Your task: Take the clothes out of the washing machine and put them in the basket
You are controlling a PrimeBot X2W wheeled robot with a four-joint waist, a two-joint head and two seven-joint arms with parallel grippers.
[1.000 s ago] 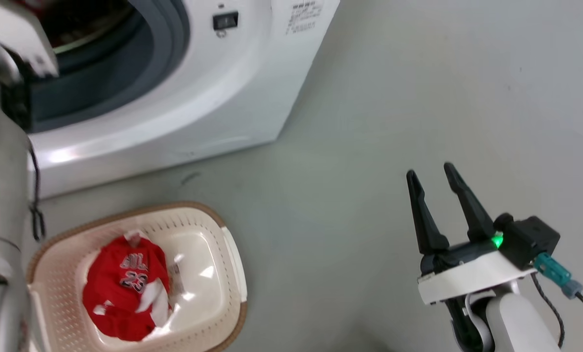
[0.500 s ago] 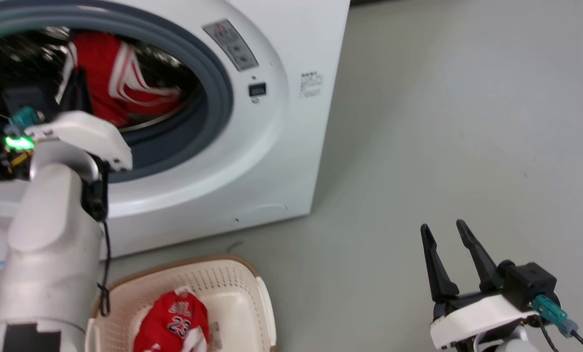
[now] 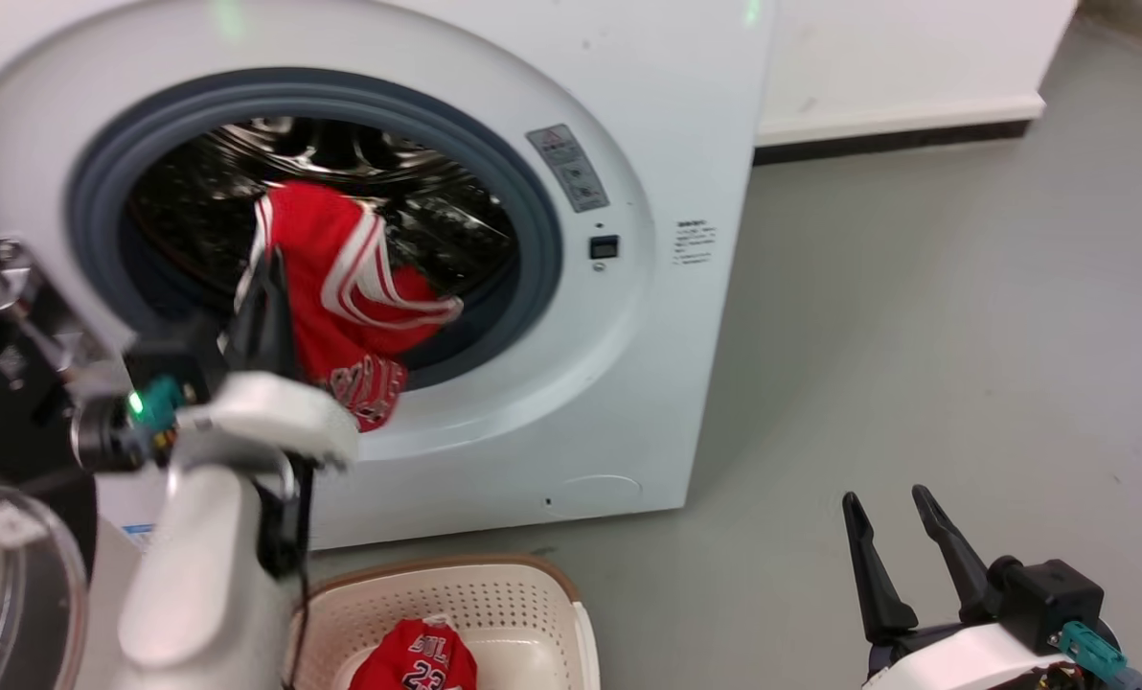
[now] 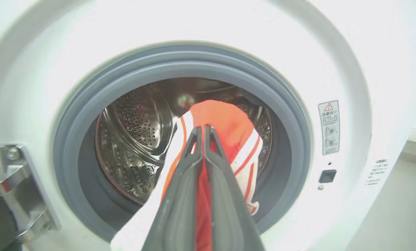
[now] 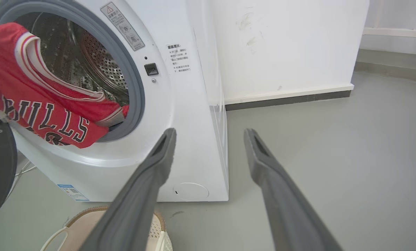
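Left end effector [image 4: 203, 130] clamps one jersey [image 4: 226, 118], second jersey [image 3: 416, 663] lies in basket [image 3: 499, 586]; right end effector [image 3: 887, 497] apart.

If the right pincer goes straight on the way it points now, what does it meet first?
Probably the side panel of the washing machine, near its front corner; depth is unclear.

The left gripper [image 4: 202, 129] sat high, fingers pinched together on a red jersey [image 3: 341, 249]; the right gripper [image 3: 885, 498] hung low, fingers spread.
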